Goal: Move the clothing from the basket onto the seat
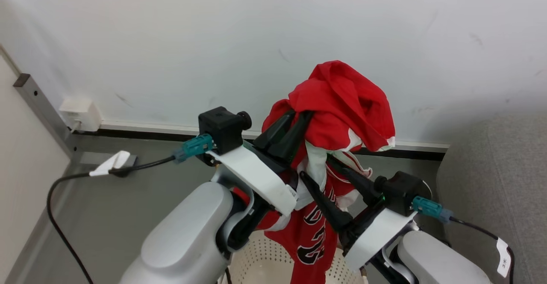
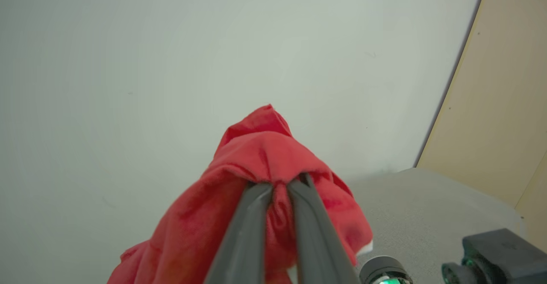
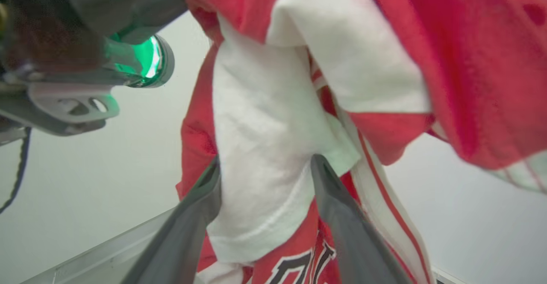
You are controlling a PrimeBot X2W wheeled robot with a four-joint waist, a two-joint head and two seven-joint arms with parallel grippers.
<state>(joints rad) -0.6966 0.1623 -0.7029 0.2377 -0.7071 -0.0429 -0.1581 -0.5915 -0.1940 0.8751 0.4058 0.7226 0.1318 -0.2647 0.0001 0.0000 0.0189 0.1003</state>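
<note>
Head view: the clothing is up in the air mid-frame. Its long axis runs pretty much top to bottom, with the bunched red end up top and the lettered end dangling just above the basket at the bottom edge. The seat sits off at the right. The left gripper is tucked under the bunched top and the right gripper is lower down. Left wrist view is where the grip is clear: the left gripper is pinched tight on a red fold of the clothing, grey seat at lower right. Right wrist view has the right gripper spread wide, with white and red cloth hanging between its fingers and black lettering at the bottom.
</note>
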